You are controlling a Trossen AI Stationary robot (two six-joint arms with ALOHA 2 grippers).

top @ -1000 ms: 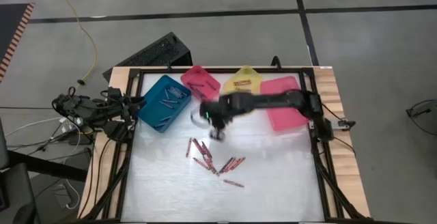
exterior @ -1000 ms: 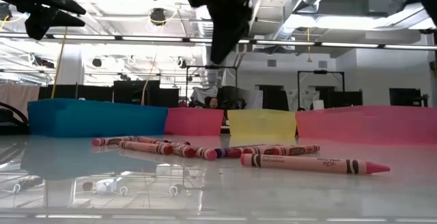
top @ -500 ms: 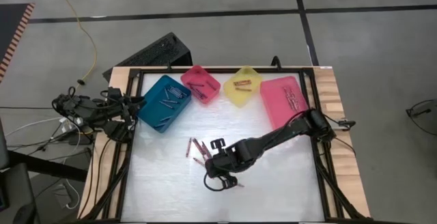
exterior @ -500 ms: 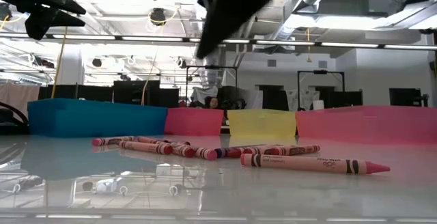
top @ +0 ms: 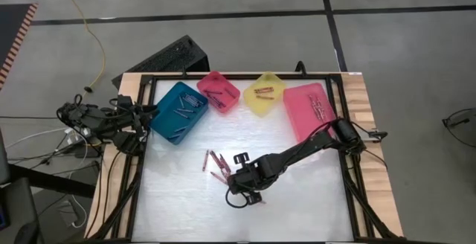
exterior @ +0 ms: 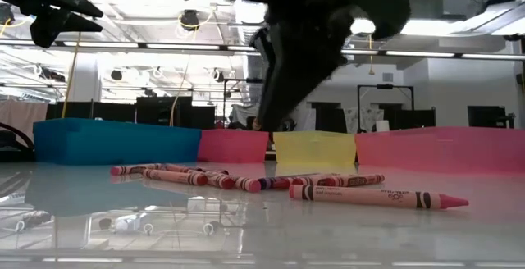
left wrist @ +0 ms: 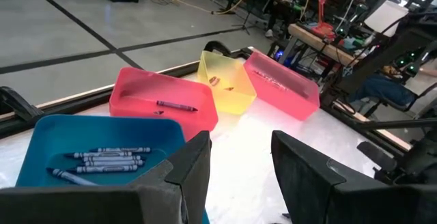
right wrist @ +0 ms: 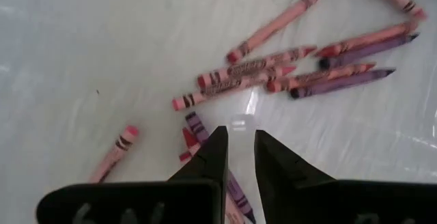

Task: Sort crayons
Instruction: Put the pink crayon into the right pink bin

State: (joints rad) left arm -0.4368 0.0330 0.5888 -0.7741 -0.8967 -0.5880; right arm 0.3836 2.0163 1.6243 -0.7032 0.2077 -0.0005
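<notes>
The right arm reaches from the right edge of the counter (top: 312, 214) toward its middle, and the right pincer (top: 242, 187) hangs low over the loose crayons (top: 223, 167) scattered on the white surface near the centre. In the right wrist view its two dark fingers (right wrist: 208, 159) stand slightly apart with only a narrow gap between them and nothing gripped; they point down at a cluster of pink, red and purple crayons (right wrist: 273, 70), with a purple one lying right under the tips. In the low view the crayons (exterior: 246, 180) lie flat in a loose row, one long pink crayon (exterior: 377, 196) nearest the camera, and the dark arm hangs above them. Along the far edge sit four bins: a teal bin (top: 178, 111) toward the far left corner holding grey-blue crayons, a small pink bin (top: 219, 91), a yellow bin (top: 265, 93) and a long pink bin (top: 308, 110) near the far right corner, each with a few crayons inside. The left arm waits folded off the left edge, its left pincer (left wrist: 235, 166) spread and empty, facing the bins.
</notes>
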